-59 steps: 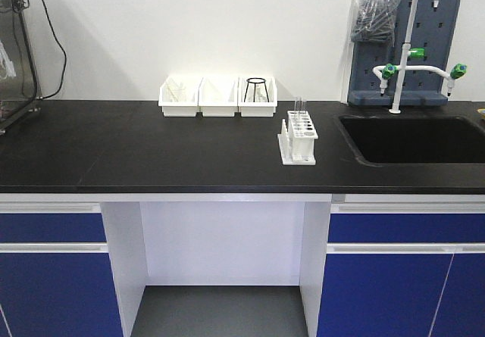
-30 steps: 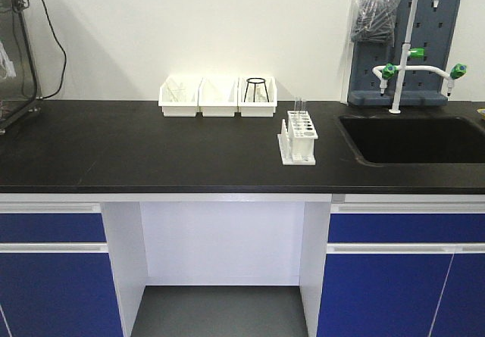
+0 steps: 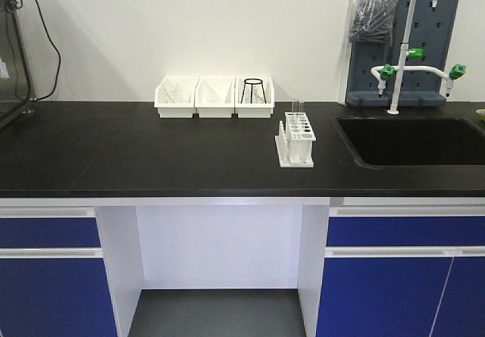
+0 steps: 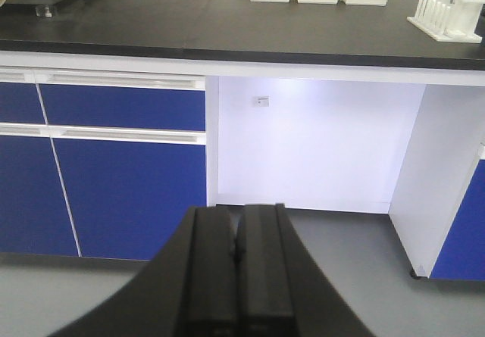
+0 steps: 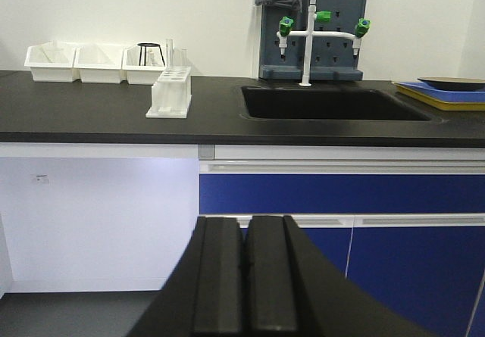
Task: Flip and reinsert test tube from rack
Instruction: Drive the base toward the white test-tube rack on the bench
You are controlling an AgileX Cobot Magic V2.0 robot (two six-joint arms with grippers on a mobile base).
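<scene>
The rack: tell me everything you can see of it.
The rack is small, white, plastic-looking, with a top plate of round holes and upright pegs on the side away from the sink. It stands upright on the black countertop, nothing else touching it but the test tubes, which stand in rear holes and rise above it.

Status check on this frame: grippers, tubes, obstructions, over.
Shut and empty: left gripper, right gripper, low before the bench. In the rack, test tubes upright, untouched. Behind it white bins, beside it sink, both apart.
</scene>
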